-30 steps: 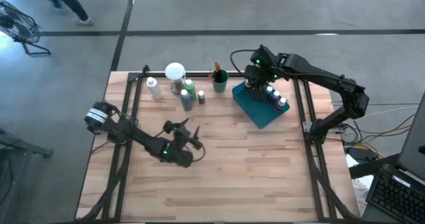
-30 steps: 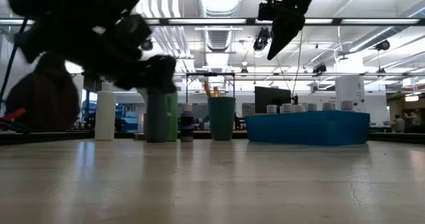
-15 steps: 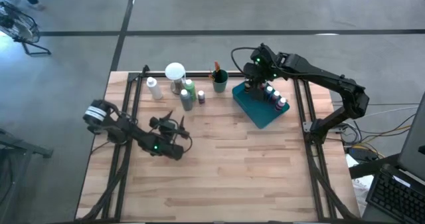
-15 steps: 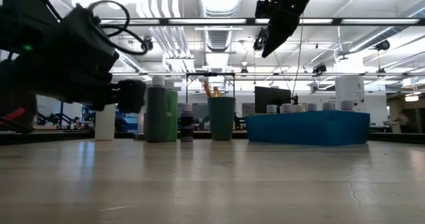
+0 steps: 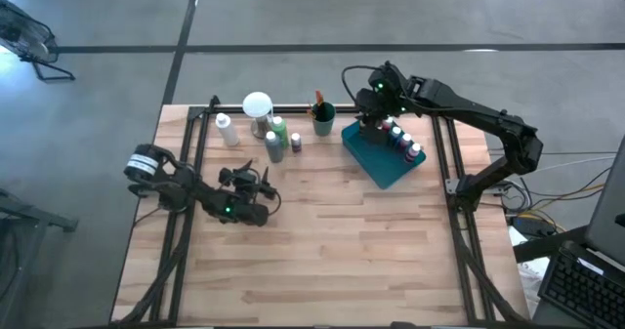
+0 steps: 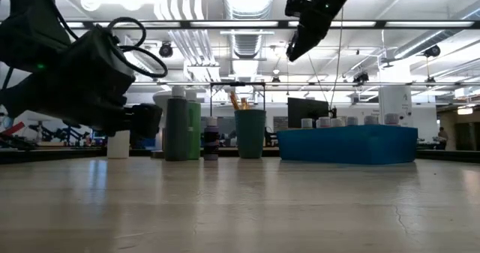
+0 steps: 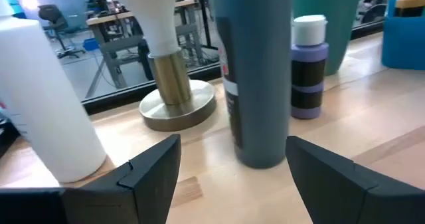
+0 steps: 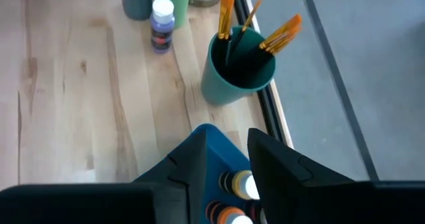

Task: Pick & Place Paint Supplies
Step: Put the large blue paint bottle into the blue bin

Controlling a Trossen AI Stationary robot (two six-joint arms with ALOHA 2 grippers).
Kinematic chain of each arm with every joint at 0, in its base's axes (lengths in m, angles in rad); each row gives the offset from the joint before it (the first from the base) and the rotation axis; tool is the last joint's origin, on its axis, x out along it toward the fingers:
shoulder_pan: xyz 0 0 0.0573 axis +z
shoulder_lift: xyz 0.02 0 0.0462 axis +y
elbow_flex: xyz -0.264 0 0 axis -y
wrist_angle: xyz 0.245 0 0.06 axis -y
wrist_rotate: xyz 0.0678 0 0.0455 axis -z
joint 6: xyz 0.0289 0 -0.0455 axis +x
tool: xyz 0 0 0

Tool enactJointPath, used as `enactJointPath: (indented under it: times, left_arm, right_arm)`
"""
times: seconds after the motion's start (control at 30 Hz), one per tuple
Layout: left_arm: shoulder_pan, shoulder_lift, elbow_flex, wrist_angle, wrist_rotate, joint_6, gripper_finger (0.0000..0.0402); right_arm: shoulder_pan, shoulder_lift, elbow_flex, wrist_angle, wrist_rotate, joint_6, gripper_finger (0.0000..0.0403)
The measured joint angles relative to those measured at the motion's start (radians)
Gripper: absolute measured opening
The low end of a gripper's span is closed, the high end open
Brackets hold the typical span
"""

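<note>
Wooden table holds teal cup of brushes, seemingly beside tray.

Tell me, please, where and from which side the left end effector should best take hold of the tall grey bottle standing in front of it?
Probably around the middle of the tall grey bottle, coming in level from the table's open side. It stands upright with straight round walls, and the open left end effector already faces it. The small purple bottle stands close beside it, so keep centred.

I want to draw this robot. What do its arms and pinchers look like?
Both arms are black and chunky, with tiny green lights glowing on them. The left arm carries a looping black cable. The left gripper and right gripper each have two flat, pointed black fingers.
</note>
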Motion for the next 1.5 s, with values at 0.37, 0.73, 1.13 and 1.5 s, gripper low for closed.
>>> enactJointPath:
  times: [0.37, 0.73, 1.13, 1.5]
  left_arm:
    - [0.052, 0.000, -0.109, 0.352, 0.103, 0.235, 0.0265]
    - [0.216, 0.001, -0.131, 0.678, 0.283, 0.615, 0.0261]
    - [0.262, 0.001, -0.120, 0.711, 0.383, 0.646, 0.0261]
    - [0.288, 0.001, -0.016, 0.436, 0.411, 0.587, 0.0262]
  right_arm:
    - [0.000, 0.000, 0.000, 0.063, 0.000, -0.010, 0.0134]
    - [0.000, 0.000, 0.000, 0.059, 0.000, 0.010, 0.0155]
    - [0.000, 0.000, 0.000, 0.063, 0.000, 0.000, 0.0171]
    - [0.000, 0.000, 0.000, 0.063, 0.000, -0.010, 0.0148]
